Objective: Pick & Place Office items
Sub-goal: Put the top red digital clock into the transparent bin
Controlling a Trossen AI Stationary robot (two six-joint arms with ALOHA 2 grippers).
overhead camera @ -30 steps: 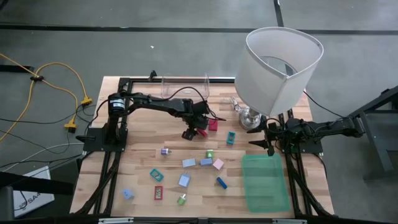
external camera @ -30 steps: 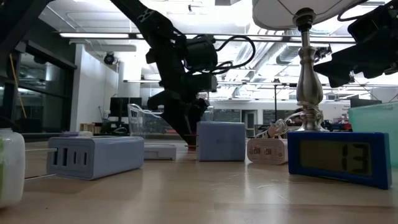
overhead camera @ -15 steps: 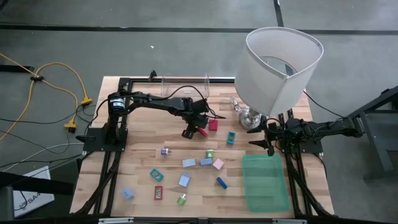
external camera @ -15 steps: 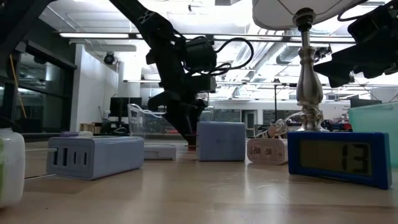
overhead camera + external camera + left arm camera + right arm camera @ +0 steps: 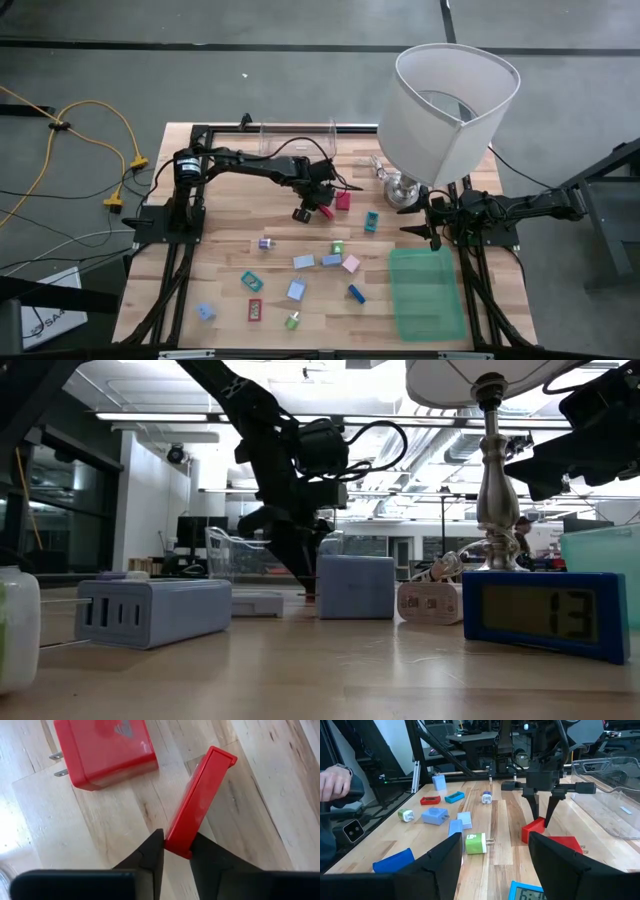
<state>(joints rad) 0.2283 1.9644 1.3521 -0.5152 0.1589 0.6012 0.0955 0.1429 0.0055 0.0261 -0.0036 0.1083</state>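
Note:
My left gripper (image 5: pixel 322 210) stands at mid-table, pointing steeply down, shut on a thin flat red piece (image 5: pixel 200 800). A red plug block (image 5: pixel 105 750) with two prongs lies flat just beside it, also seen in the high view (image 5: pixel 343 201). Several other small coloured office items lie scattered nearer the front, among them a purple one (image 5: pixel 265 243) and a light blue one (image 5: pixel 303 262). My right gripper (image 5: pixel 495 865) waits open at the table's right side, holding nothing. My left gripper pinches the thin red piece's near end (image 5: pixel 179 845) between its two fingers, one on each broad face. The fingers come from above, slanting down. The piece stands on its edge, and in the right wrist view its lower part (image 5: pixel 534 832) rests on the table.
A green bin (image 5: pixel 427 293) stands at the front right. A white lamp (image 5: pixel 450 110) rises at the back right, and a clear container (image 5: pixel 297 135) sits at the back. A blue clock (image 5: pixel 545 615) and a charger (image 5: pixel 155 610) lie near the low camera. A person's hand (image 5: pixel 332 782) shows beyond the table.
My left gripper has stayed in place and its fingers have closed onto the thin red piece. The piece has kept its place beside the red plug block.

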